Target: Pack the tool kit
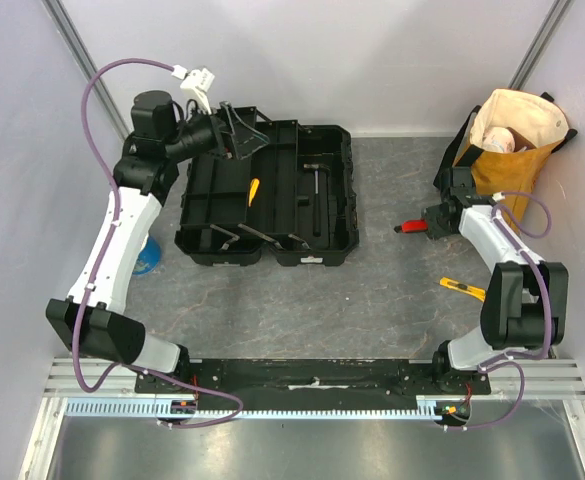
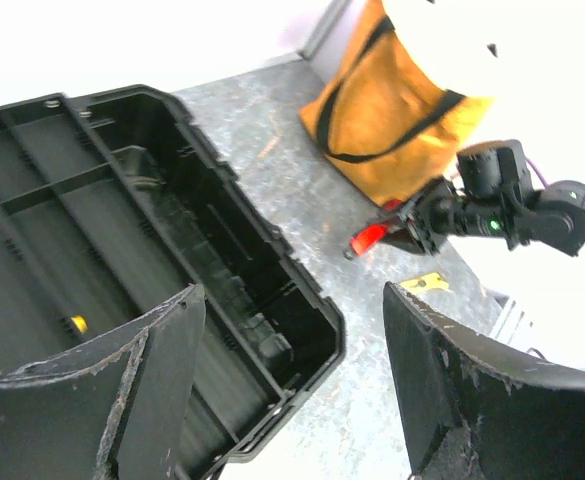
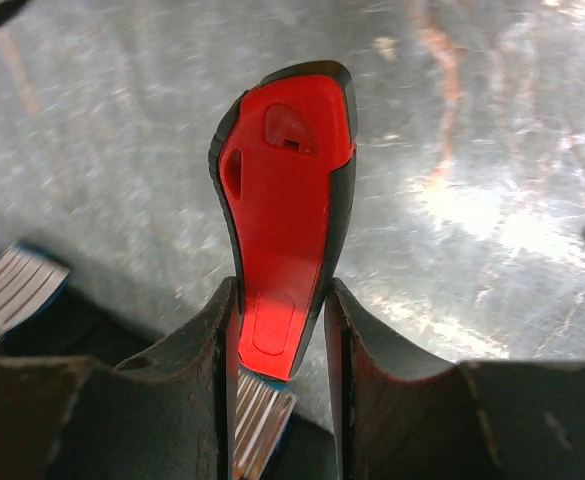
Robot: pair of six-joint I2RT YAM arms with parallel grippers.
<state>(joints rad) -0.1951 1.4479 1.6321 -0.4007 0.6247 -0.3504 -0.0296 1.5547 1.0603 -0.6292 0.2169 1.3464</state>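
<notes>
**Toolbox.** The black toolbox [image 1: 347,190] lies open on the table [image 1: 372,310], in the upper left-centre of the top view. A yellow-handled screwdriver [image 1: 253,190] lies in it. A hammer lies in its right part. Any other contents are dark against dark plastic and cannot be identified. In the left wrist view the box fills the left half of the frame, cut off by the left edge and by the near finger.

**Left claw.** The left claw [image 2: 290,300] hangs over the upper left part of the toolbox. Its jaws stand wide with nothing between them. Its fingers [image 2: 152,390] touch nothing that can be seen.

**Right claw.** The right claw [image 3: 282,290] is at mid-right of the top view, just below the tote bag [image 1: 512,145]. It is closed on a red-handled tool [image 3: 287,190], whose handle has black edging. The grip end points away from the wrist. The working end is hidden between and behind the fingers [image 3: 357,350], so the type of tool is not confirmed. The tool is lifted off the table.

**Other items.**
- A yellow knife [image 1: 462,289] lies on the table at lower right, apart from the right claw and partly covered by the arm.
- A blue cup [image 1: 148,256] sits left of the toolbox, mostly hidden behind the left arm.
- A striped blue-edged piece [image 3: 12,290] shows under the right claw but is too blurred to identify.
</notes>
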